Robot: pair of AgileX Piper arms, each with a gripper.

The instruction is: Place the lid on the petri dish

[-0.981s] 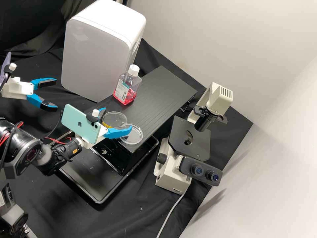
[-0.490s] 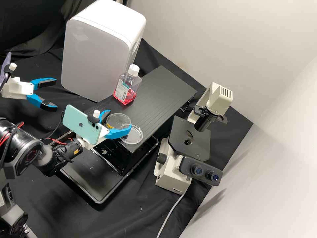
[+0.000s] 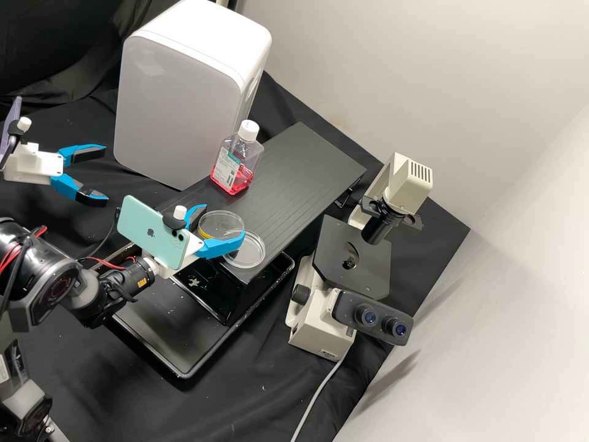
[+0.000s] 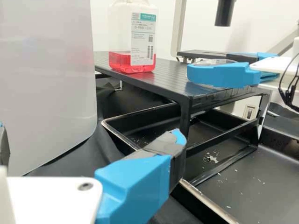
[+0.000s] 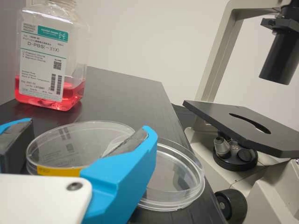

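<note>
A petri dish [image 3: 219, 222] lid with a yellow strip on its rim sits at the near end of the black platform [image 3: 307, 166]. My right gripper [image 3: 219, 224] is shut on it, one blue finger on each side. In the right wrist view the lid [image 5: 70, 142] fills the span of the right gripper [image 5: 84, 130]. A clear, shallow dish [image 3: 248, 250] lies on the platform beside it, and the dish [image 5: 175, 177] has its rim partly under the lid's edge. My left gripper [image 3: 101, 173] hangs open and holds nothing, off to the left by the white box.
A white box-shaped appliance [image 3: 184, 86] stands at the back left. A bottle of red liquid [image 3: 236, 159] stands on the platform behind the dishes. A black tray [image 3: 178, 331] lies under the platform's near end. A microscope [image 3: 362, 258] stands to the right.
My right gripper has shifted slightly right with the yellow-marked lid, bringing it closer to the clear dish. The left arm has barely moved.
</note>
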